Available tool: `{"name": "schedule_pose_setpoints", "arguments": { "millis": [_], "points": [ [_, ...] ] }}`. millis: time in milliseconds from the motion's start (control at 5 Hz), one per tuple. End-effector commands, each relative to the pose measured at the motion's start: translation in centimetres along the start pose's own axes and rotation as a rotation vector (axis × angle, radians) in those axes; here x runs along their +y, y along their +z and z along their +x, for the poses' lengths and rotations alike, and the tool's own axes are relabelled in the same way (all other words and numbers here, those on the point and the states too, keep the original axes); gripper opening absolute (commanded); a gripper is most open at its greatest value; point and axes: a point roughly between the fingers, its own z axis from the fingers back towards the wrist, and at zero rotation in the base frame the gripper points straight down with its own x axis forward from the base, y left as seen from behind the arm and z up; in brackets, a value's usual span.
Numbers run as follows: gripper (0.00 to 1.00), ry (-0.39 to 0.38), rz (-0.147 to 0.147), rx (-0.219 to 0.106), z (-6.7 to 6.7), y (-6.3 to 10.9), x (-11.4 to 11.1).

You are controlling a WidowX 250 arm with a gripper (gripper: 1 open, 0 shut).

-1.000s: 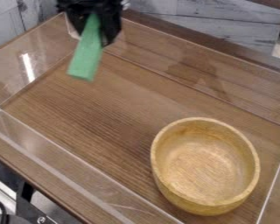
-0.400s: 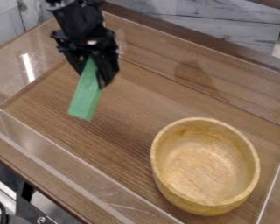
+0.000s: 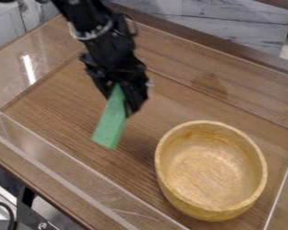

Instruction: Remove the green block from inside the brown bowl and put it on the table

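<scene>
My black gripper (image 3: 120, 92) hangs over the middle of the table (image 3: 62, 99), shut on the upper end of the green block (image 3: 112, 124). The block dangles tilted, its lower end close above the tabletop; whether it touches the wood I cannot tell. The brown bowl (image 3: 211, 171) sits at the front right, holding nothing, a short way right of the block. The arm reaches in from the top left.
Low clear plastic walls (image 3: 50, 184) edge the table along the front and left. A grey-white wall (image 3: 230, 22) runs behind the table at the back right.
The gripper has carried the green block from the back left down and to the right, toward the table's middle and nearer the bowl, and lower over the wood.
</scene>
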Motion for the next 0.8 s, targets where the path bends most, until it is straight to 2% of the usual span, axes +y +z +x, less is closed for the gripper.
{"name": "schedule_pose_setpoints", "arguments": {
  "millis": [0, 600],
  "points": [
    [0.00, -0.032, 0.017, -0.065, 1.04, 0.69, -1.32],
    [0.00, -0.027, 0.021, -0.091, 1.07, 0.92, -1.78]
  ]
}}
